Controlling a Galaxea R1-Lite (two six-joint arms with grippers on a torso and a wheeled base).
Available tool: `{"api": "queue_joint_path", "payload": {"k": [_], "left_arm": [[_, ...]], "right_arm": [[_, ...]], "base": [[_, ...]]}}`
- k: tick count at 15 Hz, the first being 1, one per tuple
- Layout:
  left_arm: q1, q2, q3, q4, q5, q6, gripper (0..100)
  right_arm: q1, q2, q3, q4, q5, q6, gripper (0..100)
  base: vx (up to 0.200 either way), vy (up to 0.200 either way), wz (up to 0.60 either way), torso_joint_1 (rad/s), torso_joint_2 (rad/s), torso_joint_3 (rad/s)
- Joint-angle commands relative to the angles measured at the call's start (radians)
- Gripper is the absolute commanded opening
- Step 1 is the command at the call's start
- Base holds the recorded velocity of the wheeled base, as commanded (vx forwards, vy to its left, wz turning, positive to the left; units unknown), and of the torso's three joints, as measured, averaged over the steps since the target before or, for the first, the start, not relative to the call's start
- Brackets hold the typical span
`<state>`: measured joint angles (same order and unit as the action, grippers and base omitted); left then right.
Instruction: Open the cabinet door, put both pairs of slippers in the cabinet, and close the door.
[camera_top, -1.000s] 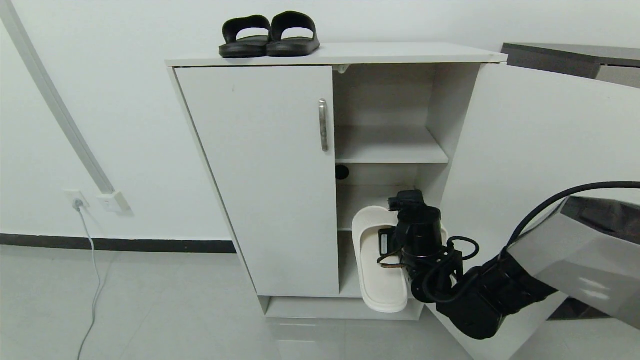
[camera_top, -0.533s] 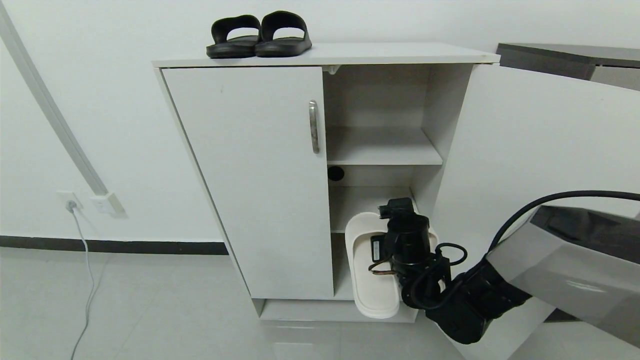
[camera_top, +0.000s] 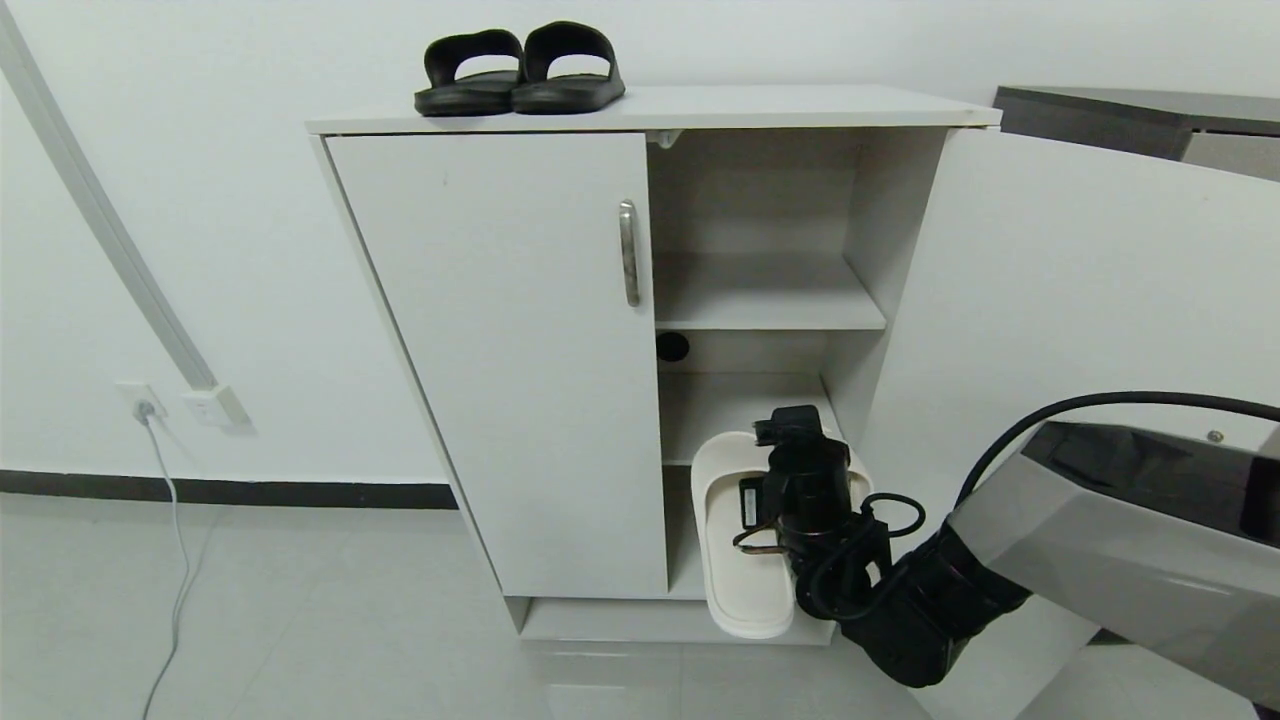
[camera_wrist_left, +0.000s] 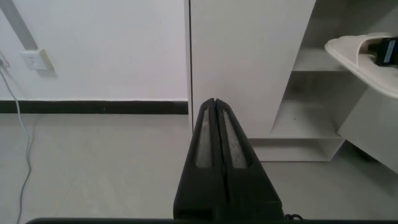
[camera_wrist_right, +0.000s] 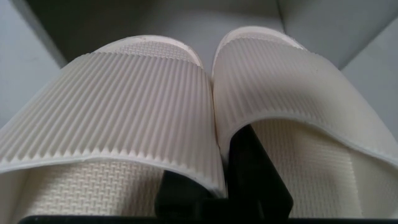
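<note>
White wall (camera_top: 200, 250) fills the room behind, with a grey trunking strip (camera_top: 100, 210) slanting down it to a wall socket (camera_top: 145, 400). A thin cable (camera_top: 180, 560) drops from the socket to the glossy pale tiled floor (camera_top: 300, 650), and a black skirting band (camera_top: 250, 490) runs along the foot of the wall.

Against that wall stands the white cabinet (camera_top: 760, 105). Its left door (camera_top: 500, 380), with a metal handle (camera_top: 628, 252), is closed. Its right door (camera_top: 1060, 290) is swung wide open, showing bare white shelves (camera_top: 765, 305).

On the cabinet top, above the closed door, sits the pair of black slippers (camera_top: 520, 70), side by side.

My right gripper (camera_top: 800, 480) is clamped on the pair of white slippers (camera_top: 735, 560). I hold them together in the air, low before the open half of the cabinet and near the front edge of the lower shelf.

My left gripper (camera_wrist_left: 214, 134) hangs above the floor before the closed door, its fingers pressed together on nothing.

On my right wrist is a small label (camera_top: 751, 503), with print too small to read.
</note>
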<state>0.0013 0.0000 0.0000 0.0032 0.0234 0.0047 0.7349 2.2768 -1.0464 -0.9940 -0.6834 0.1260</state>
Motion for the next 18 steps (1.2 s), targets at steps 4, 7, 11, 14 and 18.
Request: {"api": "queue_joint_path", "payload": {"k": [4, 7, 11, 14, 18], "left_arm": [[0.000, 0.002, 0.000, 0.000, 0.000, 0.000, 0], [0.000, 0.002, 0.000, 0.000, 0.000, 0.000, 0], [0.000, 0.002, 0.000, 0.000, 0.000, 0.000, 0], [0.000, 0.002, 0.000, 0.000, 0.000, 0.000, 0], [0.000, 0.002, 0.000, 0.000, 0.001, 0.000, 0]], "right_arm": [[0.003, 0.004, 0.000, 0.000, -0.001, 0.000, 0], [0.003, 0.012, 0.000, -0.002, -0.002, 0.000, 0], [0.003, 0.015, -0.003, -0.003, -0.004, 0.000, 0], [0.003, 0.040, -0.001, -0.100, -0.027, -0.042, 0], [-0.002, 0.090, 0.017, -0.351, -0.027, -0.192, 0]], "base": [[0.000, 0.000, 0.00, 0.002, 0.00, -0.063], [0.000, 0.000, 0.00, 0.001, 0.00, -0.180], [0.000, 0.000, 0.00, 0.004, 0.00, -0.195], [0.000, 0.000, 0.00, -0.001, 0.00, -0.201], [0.000, 0.000, 0.00, 0.002, 0.00, -0.083]]}}
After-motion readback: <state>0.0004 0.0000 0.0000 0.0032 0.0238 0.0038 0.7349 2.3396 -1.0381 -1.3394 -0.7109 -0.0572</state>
